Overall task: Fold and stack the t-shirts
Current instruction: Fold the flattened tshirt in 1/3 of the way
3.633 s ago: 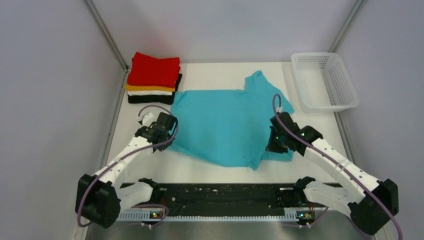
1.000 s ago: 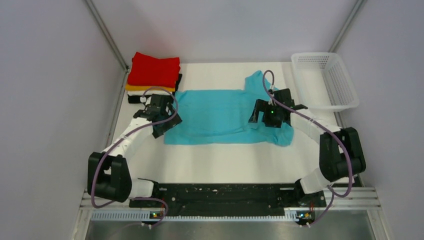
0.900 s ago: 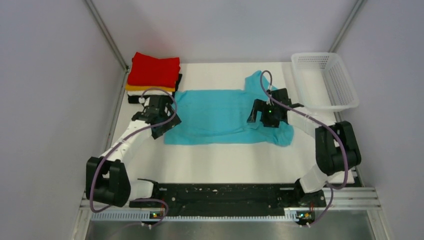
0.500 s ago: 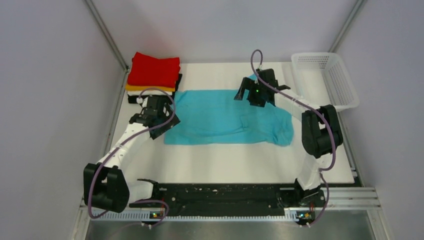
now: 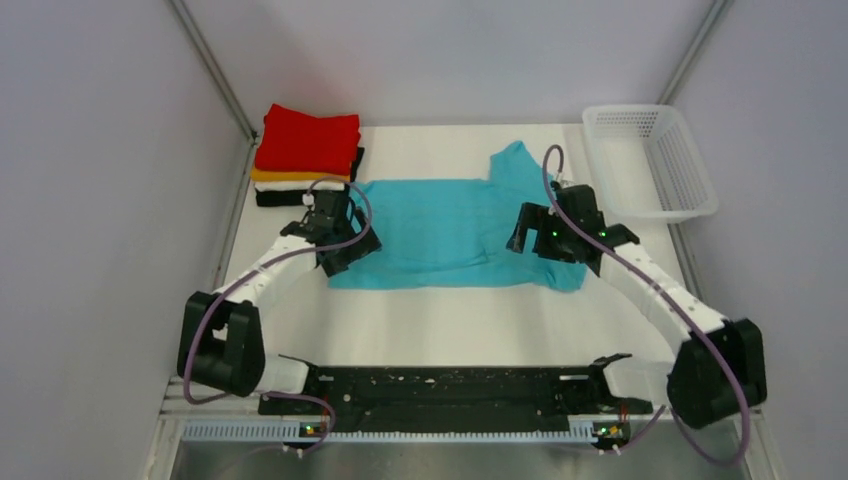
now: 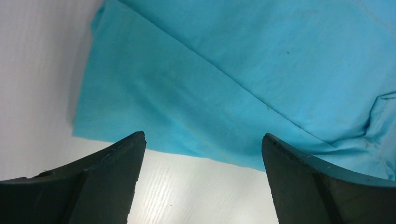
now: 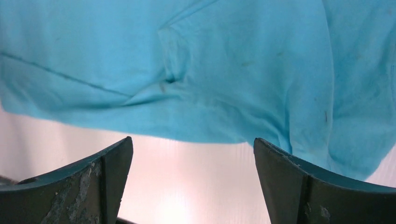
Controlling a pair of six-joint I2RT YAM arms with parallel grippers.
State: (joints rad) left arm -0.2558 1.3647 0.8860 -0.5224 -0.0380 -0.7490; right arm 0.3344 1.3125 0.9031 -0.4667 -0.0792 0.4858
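**Turquoise shirt lies doubled on the bench, both grippers released**

The shirt point(image 5: 440, 230) is soft, faintly creased cotton, folded into a broad band mid-bench point(image 5: 450, 320), with one sleeve poking out at its far right. Both arms reach forward with wrists tipped down. The left gripper point(image 6: 203, 136) hovers spread over the band's near-left corner, and the right gripper point(image 7: 192, 139) gapes empty over the near-right hem. A neat stack point(image 5: 308, 140) of folded shirts, red on top, sits far left.

Matt cotton turquoise t-shirt point(image 5: 440, 232) on smooth white table point(image 5: 450, 320).
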